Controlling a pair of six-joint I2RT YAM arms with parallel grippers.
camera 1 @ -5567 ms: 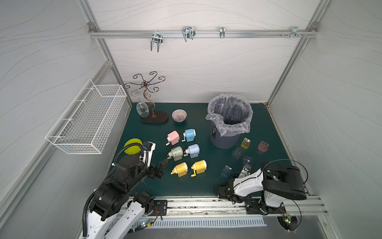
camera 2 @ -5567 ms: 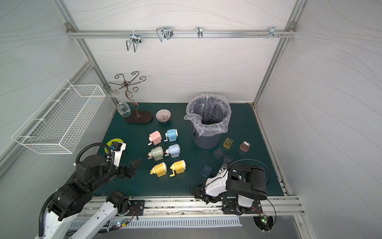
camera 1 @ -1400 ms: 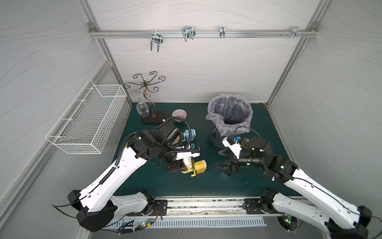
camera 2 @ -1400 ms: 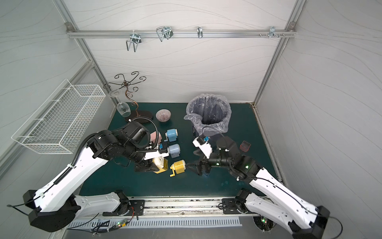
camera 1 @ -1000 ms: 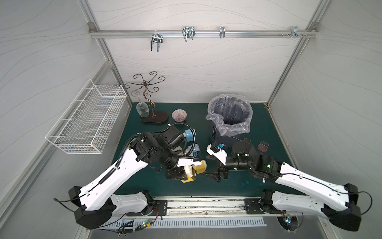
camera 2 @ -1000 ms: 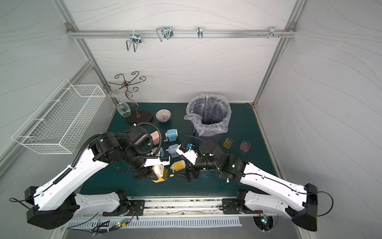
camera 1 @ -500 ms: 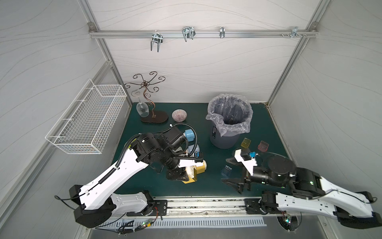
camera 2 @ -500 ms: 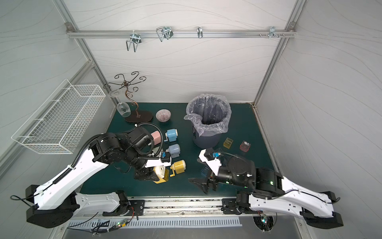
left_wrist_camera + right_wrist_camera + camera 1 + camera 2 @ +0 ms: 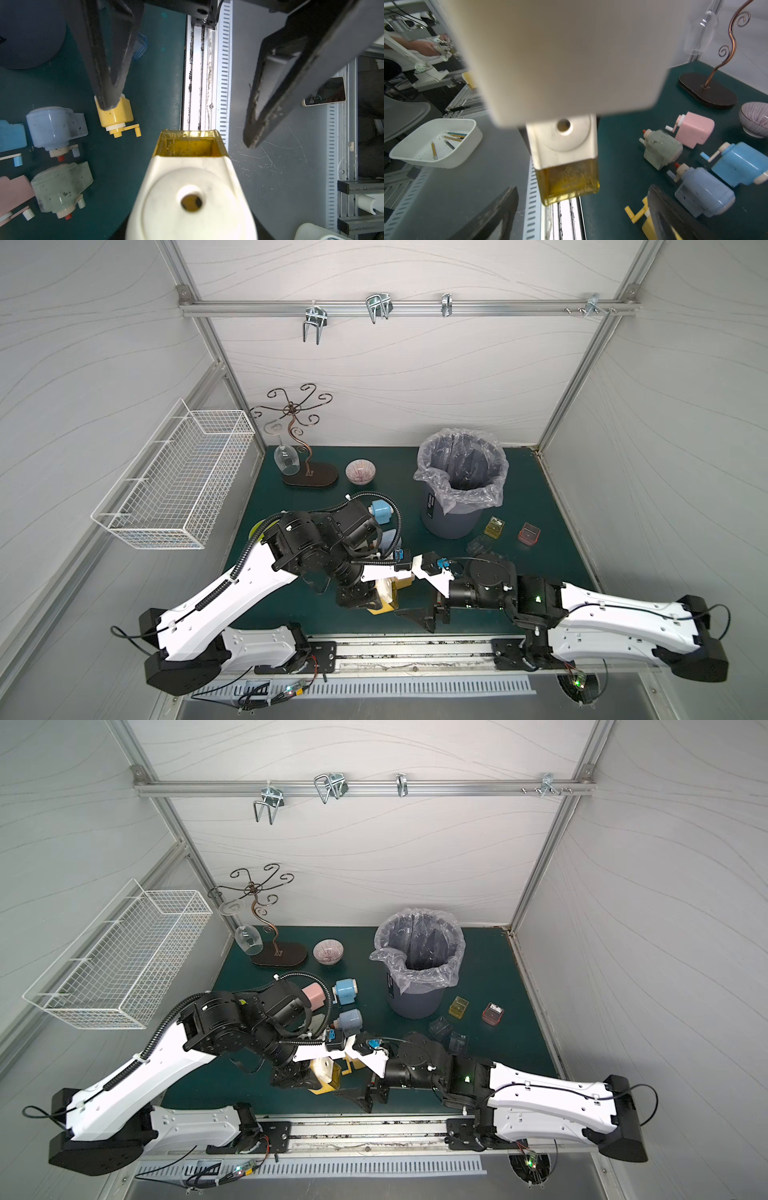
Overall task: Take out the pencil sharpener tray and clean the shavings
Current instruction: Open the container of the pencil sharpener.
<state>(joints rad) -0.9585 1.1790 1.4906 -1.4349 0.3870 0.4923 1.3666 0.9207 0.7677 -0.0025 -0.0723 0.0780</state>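
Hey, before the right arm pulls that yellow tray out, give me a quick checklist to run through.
1. Hold: left gripper shut on sharpener: ok.
2. Opening: right gripper open: ok.
3. Aim: tray lined up ahead of right gripper: ok.
4. Grasp: right gripper closed on tray: not ok, not yet.
5. Contents: shavings inside tray: ok.
6. Drop spot: bin open, bag in place: ok.

A: How many sharpeners?
B: Six: pink (image 9: 312,994), blue (image 9: 347,990), pale blue (image 9: 350,1021), green (image 9: 661,148), yellow (image 9: 118,116), cream-topped (image 9: 187,176) (that last one is lifted).
A: Loose trays?
B: Four in a top view: yellow tray (image 9: 458,1006), red tray (image 9: 493,1013), two clear trays (image 9: 440,1026) (image 9: 457,1042).
A: And the rest?
B: One bin (image 9: 415,1002), one bowl (image 9: 328,951), one wire basket (image 9: 120,965), one glass (image 9: 248,940), one stand (image 9: 278,959), four hooks (image 9: 266,805).
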